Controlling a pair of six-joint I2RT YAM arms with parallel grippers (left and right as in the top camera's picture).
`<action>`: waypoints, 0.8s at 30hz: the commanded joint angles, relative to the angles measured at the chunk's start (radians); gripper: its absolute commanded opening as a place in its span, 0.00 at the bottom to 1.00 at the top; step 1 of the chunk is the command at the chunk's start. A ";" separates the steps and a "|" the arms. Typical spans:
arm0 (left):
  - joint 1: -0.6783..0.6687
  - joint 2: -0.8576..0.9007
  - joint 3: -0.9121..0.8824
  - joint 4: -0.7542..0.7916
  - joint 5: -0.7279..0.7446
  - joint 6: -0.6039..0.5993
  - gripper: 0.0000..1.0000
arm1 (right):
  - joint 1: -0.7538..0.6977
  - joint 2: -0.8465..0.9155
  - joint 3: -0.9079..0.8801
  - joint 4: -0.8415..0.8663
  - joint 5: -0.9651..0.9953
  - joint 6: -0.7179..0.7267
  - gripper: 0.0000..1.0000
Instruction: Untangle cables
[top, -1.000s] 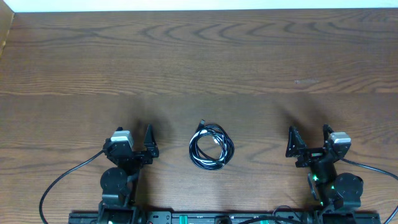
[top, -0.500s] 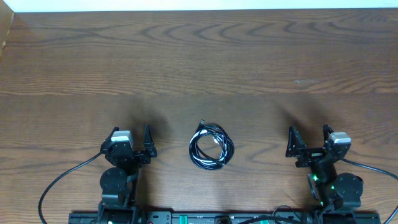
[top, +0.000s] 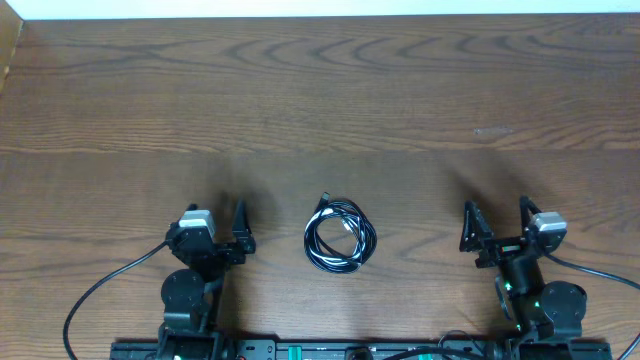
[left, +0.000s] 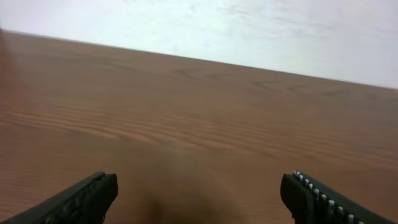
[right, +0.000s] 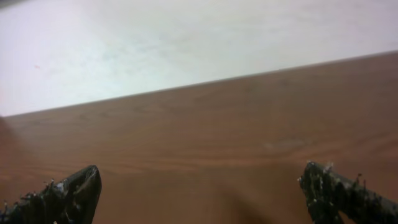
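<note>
Cables (top: 340, 237) sitting in one small coil on the table (top: 320, 100), near edge, roughly centre. left gripper (top: 212, 225) and right gripper (top: 495, 228) either side, jaws spread wide, holding nothing, well apart from it

No readable text, label, brand, number or sign shows in any of the views

Dark brown wood-grain desk (top: 320, 100) filling the overhead view, arched grain lines sweeping across its far side, small pale scuff (top: 493, 130) on its right half, white wall (top: 320, 7) along the far edge, lighter wooden strip (top: 8, 55) at the far left corner
</note>
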 joint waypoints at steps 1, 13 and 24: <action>-0.001 -0.009 -0.005 0.001 0.160 -0.109 0.90 | 0.006 -0.006 -0.003 0.038 -0.115 0.016 0.99; -0.002 0.297 0.481 -0.302 0.322 -0.132 0.90 | 0.006 0.188 0.327 -0.143 -0.190 0.016 0.99; -0.002 0.661 1.043 -0.835 0.442 -0.169 0.90 | 0.009 0.750 0.932 -0.781 -0.440 -0.014 0.99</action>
